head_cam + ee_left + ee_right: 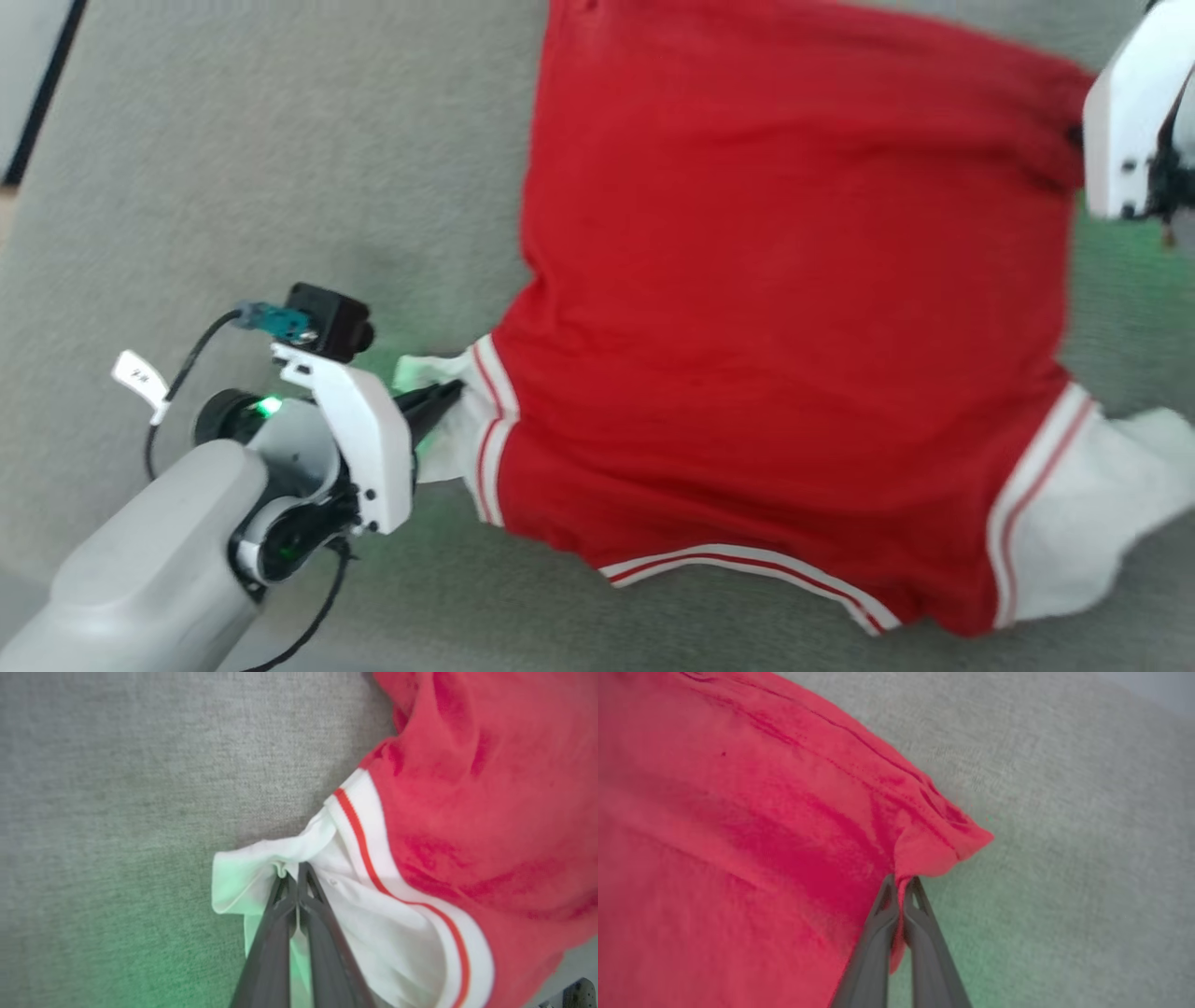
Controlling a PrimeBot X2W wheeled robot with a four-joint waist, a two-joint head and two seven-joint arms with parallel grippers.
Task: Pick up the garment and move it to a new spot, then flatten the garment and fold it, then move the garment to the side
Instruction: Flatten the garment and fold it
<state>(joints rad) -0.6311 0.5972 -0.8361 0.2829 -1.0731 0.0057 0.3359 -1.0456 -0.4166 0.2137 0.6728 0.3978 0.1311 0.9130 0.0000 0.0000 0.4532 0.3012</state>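
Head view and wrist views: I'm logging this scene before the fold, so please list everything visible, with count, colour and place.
garment: 1, red with white sleeve ends and white-red-white trim, spread on the surface, right of centre in the head view.
surface: 1, grey and textured, under the garment.
strip: 1, black, along the surface's edge at the head view's upper left.
left gripper: 1, dark fingers, shut on the white sleeve end at the garment's left side.
right gripper: 1, dark fingers, shut on a red corner of the garment.
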